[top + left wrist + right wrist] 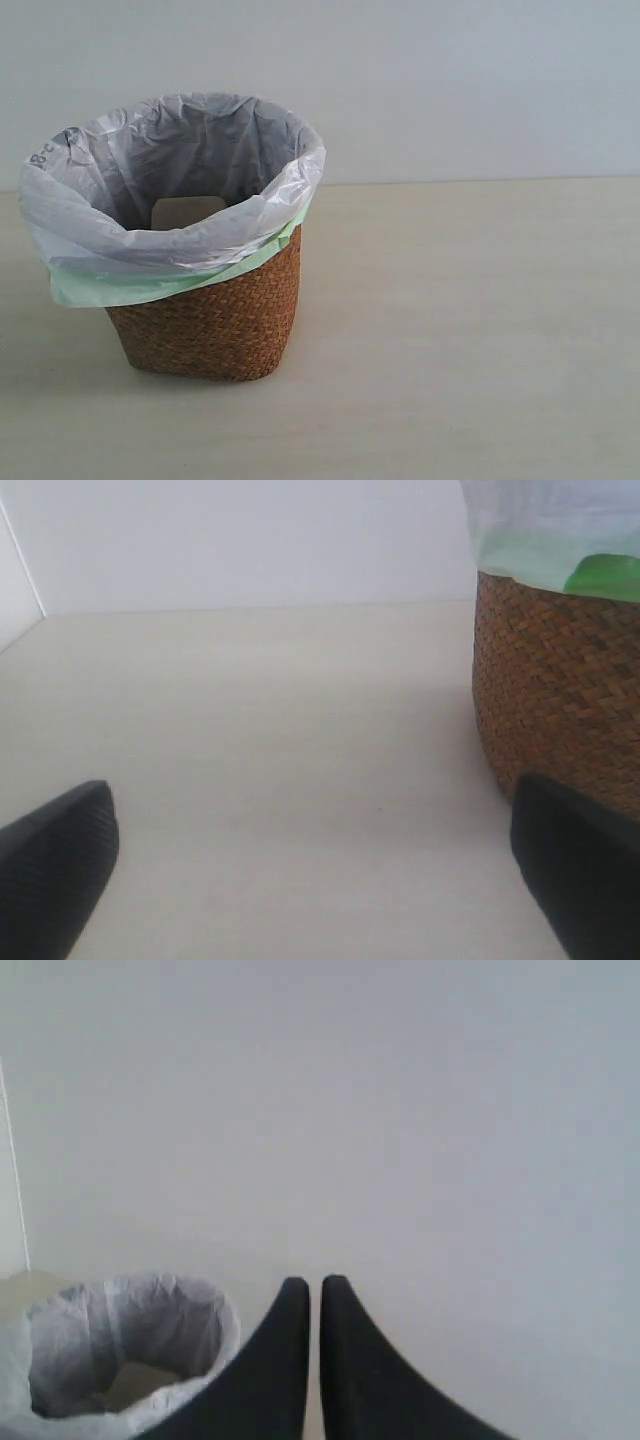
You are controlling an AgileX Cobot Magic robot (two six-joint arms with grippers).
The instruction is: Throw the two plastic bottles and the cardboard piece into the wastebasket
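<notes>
The wastebasket [215, 320], brown wicker with a white bag over a pale green one, stands on the table at the left. A tan piece, which looks like the cardboard piece [185, 212], lies inside it. Neither plastic bottle shows in any view. Both grippers are outside the exterior view. My left gripper [310, 810] is low over the table beside the wastebasket [560, 700], its fingers wide apart and empty. My right gripper [315, 1285] hovers high to one side of the wastebasket [60, 1340], fingers nearly touching with nothing between them.
The pale wooden table [470, 330] stretches to the right of the basket. A plain light wall [450, 80] stands behind it.
</notes>
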